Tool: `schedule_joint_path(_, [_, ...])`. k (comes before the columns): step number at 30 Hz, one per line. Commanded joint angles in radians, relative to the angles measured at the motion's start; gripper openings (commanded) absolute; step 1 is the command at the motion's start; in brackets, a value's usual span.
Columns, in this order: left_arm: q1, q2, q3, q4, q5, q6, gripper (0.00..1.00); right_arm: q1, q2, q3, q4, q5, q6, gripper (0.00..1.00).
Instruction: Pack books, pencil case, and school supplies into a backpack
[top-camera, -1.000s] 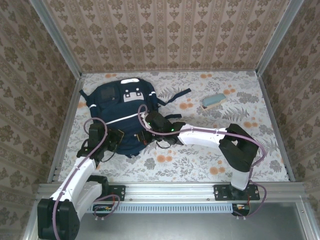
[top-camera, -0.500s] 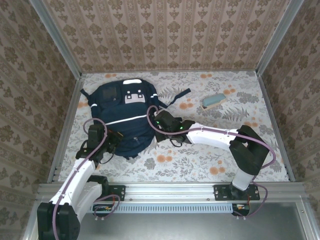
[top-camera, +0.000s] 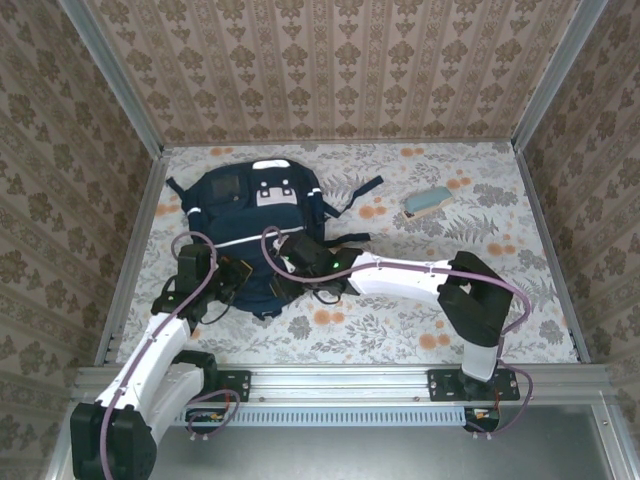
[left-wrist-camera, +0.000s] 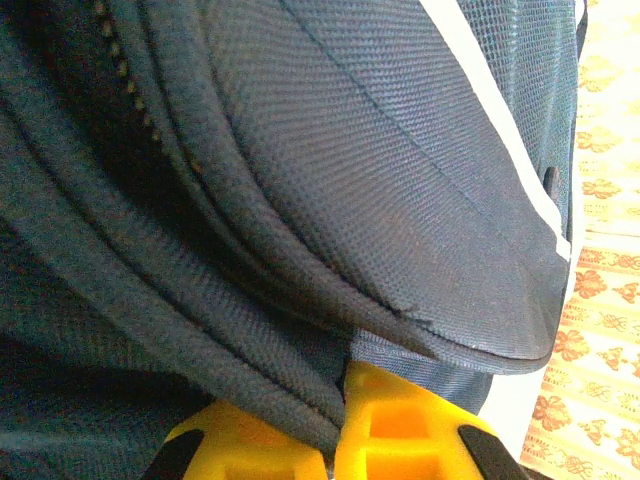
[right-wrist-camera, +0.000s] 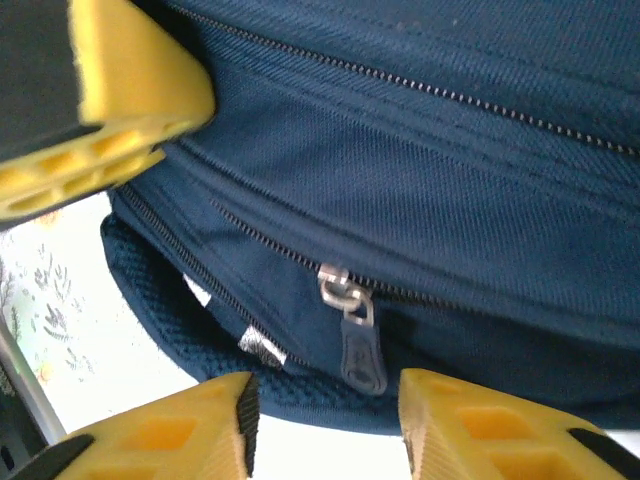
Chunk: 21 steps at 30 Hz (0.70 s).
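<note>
The navy backpack (top-camera: 245, 225) lies flat at the table's back left, its white stripe across the middle. My left gripper (top-camera: 240, 276) is at its near edge, and the left wrist view has the yellow fingers (left-wrist-camera: 400, 420) shut on a fold of the backpack's fabric (left-wrist-camera: 330, 180). My right gripper (top-camera: 284, 268) is at the same near edge, just right of the left one. In the right wrist view it stands open (right-wrist-camera: 325, 425) around a zipper pull (right-wrist-camera: 360, 345), touching nothing. The left gripper's finger (right-wrist-camera: 120, 90) shows at upper left there. The books are out of view.
A teal pencil case (top-camera: 427, 202) lies alone at the back right. Dark backpack straps (top-camera: 350, 190) trail to the right of the bag. Patterned walls close in the table (top-camera: 400, 320) on three sides.
My right gripper has swung left to the backpack's near edge, close beside the left gripper. The backpack has shifted slightly. The left gripper has held its place.
</note>
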Motion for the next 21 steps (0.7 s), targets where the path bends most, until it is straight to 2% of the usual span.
schedule_joint_path(1, [-0.02, -0.008, 0.05, 0.009, 0.079, 0.043, 0.0, -0.003, 0.037, 0.056, -0.039, 0.029, 0.003, 0.4])
schedule_joint_path(8, [-0.025, -0.009, 0.053, 0.013, 0.083, 0.039, 0.0, -0.003, 0.09, 0.114, -0.075, 0.061, 0.02, 0.35])
schedule_joint_path(15, [-0.024, -0.01, 0.059, -0.012, 0.067, 0.059, 0.0, -0.003, 0.072, 0.088, -0.127, 0.181, 0.041, 0.03])
schedule_joint_path(21, [-0.022, -0.019, 0.075, -0.077, 0.04, 0.103, 0.0, -0.014, -0.021, -0.015, -0.161, 0.335, 0.055, 0.0])
